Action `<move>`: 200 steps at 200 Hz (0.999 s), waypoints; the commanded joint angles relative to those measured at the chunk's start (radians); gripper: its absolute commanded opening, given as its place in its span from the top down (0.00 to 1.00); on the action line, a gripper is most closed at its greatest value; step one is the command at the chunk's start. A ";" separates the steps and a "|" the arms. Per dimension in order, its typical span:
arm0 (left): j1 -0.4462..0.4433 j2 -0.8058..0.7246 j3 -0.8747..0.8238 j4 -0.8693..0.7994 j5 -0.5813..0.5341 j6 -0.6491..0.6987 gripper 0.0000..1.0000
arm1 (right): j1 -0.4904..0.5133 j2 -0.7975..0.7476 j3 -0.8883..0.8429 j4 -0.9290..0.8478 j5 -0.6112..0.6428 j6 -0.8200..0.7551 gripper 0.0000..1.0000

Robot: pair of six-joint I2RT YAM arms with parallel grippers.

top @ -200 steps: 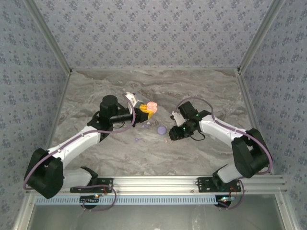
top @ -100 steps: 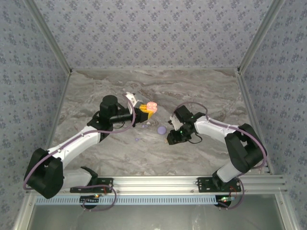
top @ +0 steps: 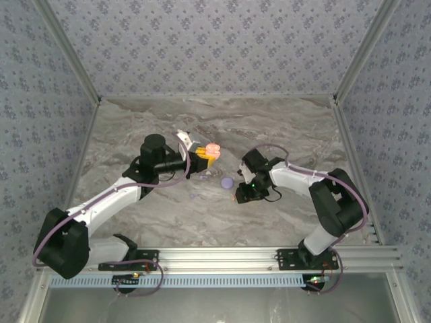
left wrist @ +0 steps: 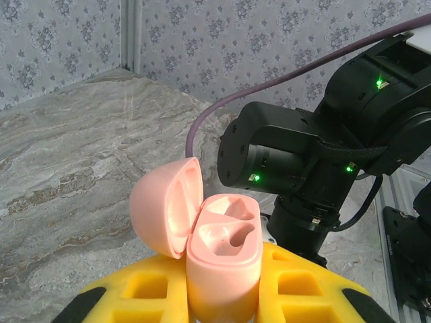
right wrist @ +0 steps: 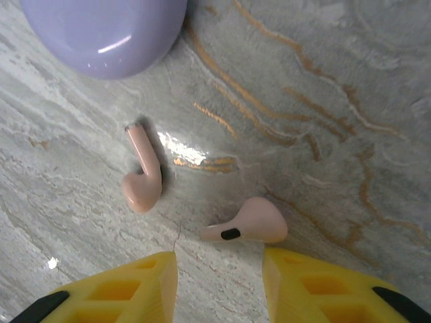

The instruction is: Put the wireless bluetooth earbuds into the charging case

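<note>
Tabletop (right wrist: 323, 101): stone-look, smooth, faint sheen with bright glints
Charging case (left wrist: 222, 269): pink plastic, smooth, satin
Earbuds (right wrist: 143, 176): pale pink plastic, smooth, slightly glossy
Lavender disc (right wrist: 101, 27): plastic, glossy, sharp highlight
Right gripper fingers (right wrist: 114, 293): yellow plastic, matt, recessed pockets
Frame rail (top: 222, 256): bare metal, brushed, ribbed
Walls (top: 215, 47): printed pattern, matt

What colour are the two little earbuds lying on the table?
Both earbuds are pale pink, seen best from the right wrist camera.
</note>
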 commanded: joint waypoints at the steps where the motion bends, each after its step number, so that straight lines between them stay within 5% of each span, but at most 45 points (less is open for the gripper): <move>1: -0.009 -0.033 -0.001 0.001 0.006 0.020 0.81 | 0.008 0.013 0.032 0.003 0.035 0.028 0.61; 75: -0.008 -0.037 -0.007 -0.005 0.002 0.024 0.81 | 0.027 0.043 0.066 -0.016 0.073 0.028 0.65; 200: -0.009 -0.053 -0.019 -0.012 -0.010 0.021 0.82 | 0.069 0.040 0.081 -0.048 0.307 0.077 0.90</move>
